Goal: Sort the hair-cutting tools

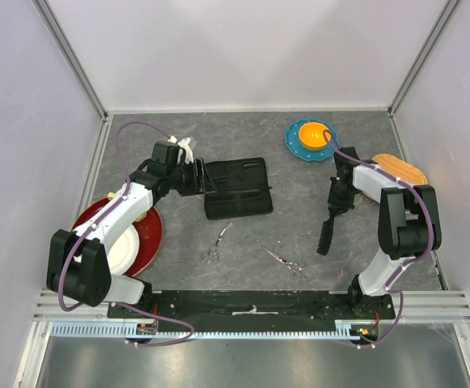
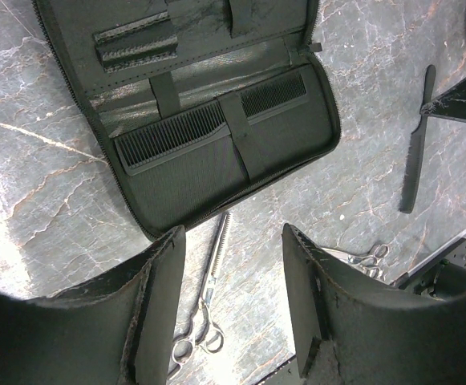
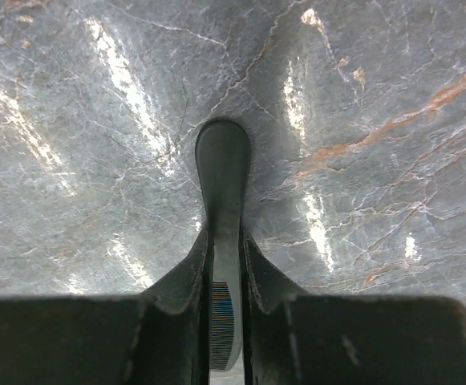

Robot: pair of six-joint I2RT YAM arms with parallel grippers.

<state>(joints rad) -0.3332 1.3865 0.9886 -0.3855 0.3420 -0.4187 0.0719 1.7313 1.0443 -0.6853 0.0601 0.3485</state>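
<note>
Black comb (image 1: 326, 234) near the worktop's (image 1: 299, 182) right edge, right gripper (image 3: 224, 253) jaws clenched on it; scissors (image 1: 218, 242) and second scissors (image 1: 287, 260) lie loose by the near edge's middle. Worktop is grey marbled, walls (image 1: 243, 48) plain white. Open black case (image 1: 236, 187) mid-worktop holds a second comb (image 2: 208, 128) under a strap; left gripper (image 2: 233, 273) jaws released, empty, beside it.

Top camera overhead; wrist cameras low, near table (image 3: 96, 120) — both show clenched comb (image 2: 415, 152).

Grey marbled tabletop (image 1: 307, 174), glossy with glare, enclosed by plain white walls (image 1: 251, 48).
</note>
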